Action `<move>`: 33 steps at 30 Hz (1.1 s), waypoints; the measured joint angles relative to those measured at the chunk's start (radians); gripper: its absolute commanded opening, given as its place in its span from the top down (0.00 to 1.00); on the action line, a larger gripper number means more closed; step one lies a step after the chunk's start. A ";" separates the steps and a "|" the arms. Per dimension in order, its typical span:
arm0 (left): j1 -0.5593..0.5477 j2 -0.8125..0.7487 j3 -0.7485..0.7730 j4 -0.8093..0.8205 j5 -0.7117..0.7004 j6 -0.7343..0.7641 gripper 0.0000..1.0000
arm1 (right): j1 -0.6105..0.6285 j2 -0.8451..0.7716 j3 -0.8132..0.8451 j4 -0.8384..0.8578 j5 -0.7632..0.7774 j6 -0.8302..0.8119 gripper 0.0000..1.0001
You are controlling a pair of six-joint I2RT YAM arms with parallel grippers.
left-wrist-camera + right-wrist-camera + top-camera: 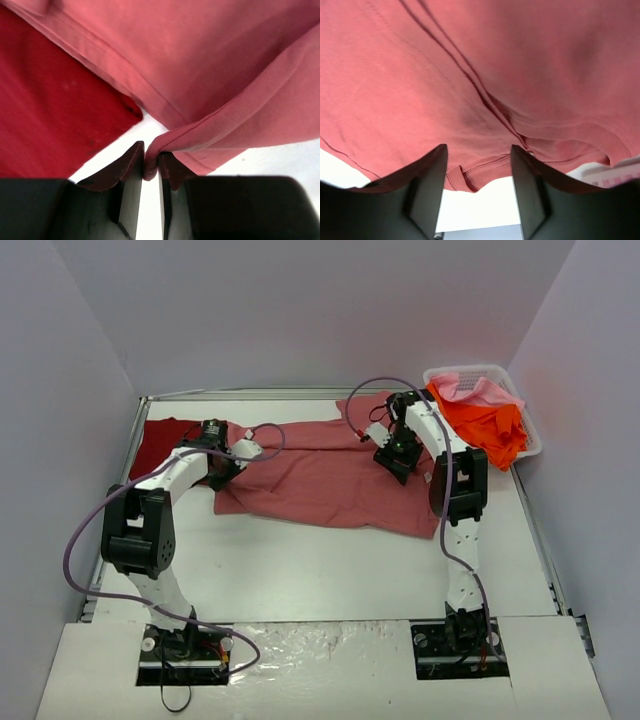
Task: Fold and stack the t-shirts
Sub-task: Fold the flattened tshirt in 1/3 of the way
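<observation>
A muted rose-red t-shirt (320, 480) lies spread flat across the middle of the table. A dark crimson t-shirt (160, 445) lies at the far left, its edge next to the rose one (210, 65). My left gripper (225, 468) is at the rose shirt's left edge. In the left wrist view its jaws (151, 160) stand close together with a fold of the rose hem pinched between the tips. My right gripper (398, 462) is at the shirt's upper right. Its jaws (478, 155) stand wide apart over the rose hem (485, 167), gripping nothing.
A white lattice basket (465, 370) at the back right corner holds a bright orange t-shirt (490, 425) and a light pink one (475, 390). Grey walls close in the table on three sides. Purple cables loop over both arms.
</observation>
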 measured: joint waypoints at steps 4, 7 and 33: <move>-0.006 -0.016 0.000 0.036 -0.032 -0.006 0.79 | -0.019 -0.024 -0.031 0.043 -0.010 0.025 0.39; -0.016 -0.047 0.000 0.043 -0.063 -0.004 0.78 | -0.034 -0.086 -0.098 0.086 -0.021 0.054 0.36; -0.045 -0.263 -0.304 0.095 -0.125 0.050 0.54 | -0.069 -0.601 -0.638 0.410 -0.006 0.248 0.03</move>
